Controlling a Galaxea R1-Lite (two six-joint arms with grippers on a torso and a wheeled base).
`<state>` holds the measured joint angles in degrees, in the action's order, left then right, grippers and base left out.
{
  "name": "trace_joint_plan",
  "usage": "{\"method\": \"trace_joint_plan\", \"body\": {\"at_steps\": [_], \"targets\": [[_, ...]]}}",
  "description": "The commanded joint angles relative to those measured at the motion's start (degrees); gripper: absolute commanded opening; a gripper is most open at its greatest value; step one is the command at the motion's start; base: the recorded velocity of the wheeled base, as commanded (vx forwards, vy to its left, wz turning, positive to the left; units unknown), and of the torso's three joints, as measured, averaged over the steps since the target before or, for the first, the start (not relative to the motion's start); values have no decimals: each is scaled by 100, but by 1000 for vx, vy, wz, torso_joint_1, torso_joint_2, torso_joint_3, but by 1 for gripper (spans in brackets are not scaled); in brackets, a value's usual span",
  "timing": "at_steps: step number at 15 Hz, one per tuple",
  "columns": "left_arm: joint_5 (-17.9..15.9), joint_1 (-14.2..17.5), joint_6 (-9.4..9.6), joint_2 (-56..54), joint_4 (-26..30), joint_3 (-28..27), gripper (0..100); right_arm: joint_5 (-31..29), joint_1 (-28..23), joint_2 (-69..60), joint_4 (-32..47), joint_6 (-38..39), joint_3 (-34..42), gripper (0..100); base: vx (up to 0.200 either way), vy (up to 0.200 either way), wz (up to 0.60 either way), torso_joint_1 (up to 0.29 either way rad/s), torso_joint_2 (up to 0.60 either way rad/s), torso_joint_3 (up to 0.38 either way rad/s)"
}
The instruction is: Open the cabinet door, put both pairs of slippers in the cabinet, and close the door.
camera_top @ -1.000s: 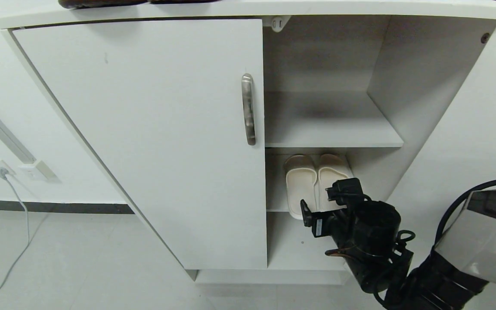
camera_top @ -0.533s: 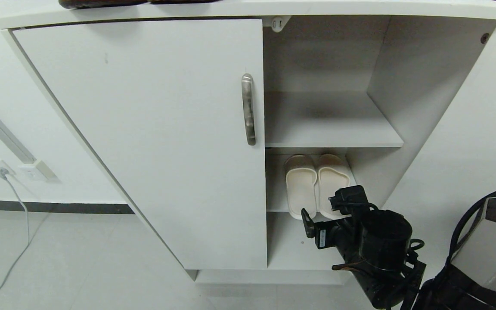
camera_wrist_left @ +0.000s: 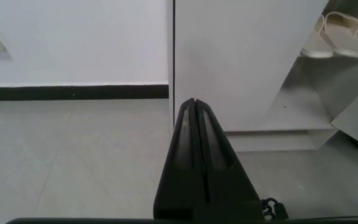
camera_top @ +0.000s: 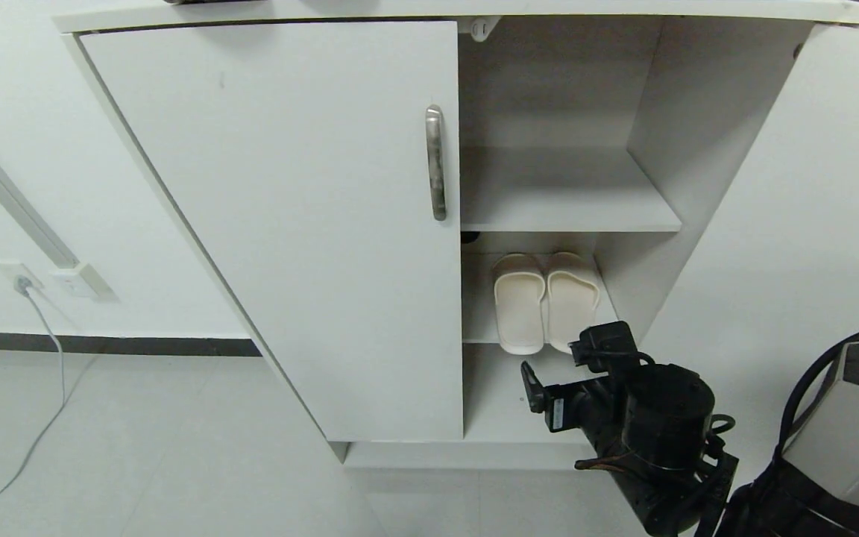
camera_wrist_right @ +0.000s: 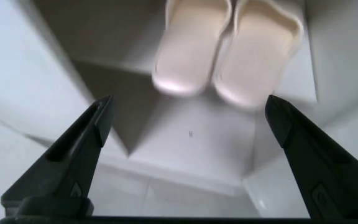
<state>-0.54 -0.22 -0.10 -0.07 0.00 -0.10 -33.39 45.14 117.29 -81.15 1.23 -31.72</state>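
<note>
Jaws of the right gripper are spread empty before the open cabinet; the left gripper's are pressed together. One pair of cream slippers is set on the middle shelf. They are judged light, soft and springy; a strap is best pinched.

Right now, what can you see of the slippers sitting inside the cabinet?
The slippers are one cream pair of slides, looking like moulded foam, with a broad band over the toes. They lie flat, side by side and touching, on the lower shelf of the open compartment, toes inward, heels at its front edge. Only the shelf touches them; the open right gripper hangs clear in front.
</note>
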Motion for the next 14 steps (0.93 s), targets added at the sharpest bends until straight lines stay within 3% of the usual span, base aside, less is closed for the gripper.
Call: {"method": "trace_joint_plan", "body": {"at_steps": [1, 14], "targets": [[1, -4, 1, 7, 0, 1, 0, -1, 3, -4, -15, 0, -1, 100, -200, 0, 0, 2, 2, 2], [1, -4, 10, 7, 0, 1, 0, 8, 3, -74, -15, -9, -1, 100, 0, 0, 0, 0, 0, 0]]}}
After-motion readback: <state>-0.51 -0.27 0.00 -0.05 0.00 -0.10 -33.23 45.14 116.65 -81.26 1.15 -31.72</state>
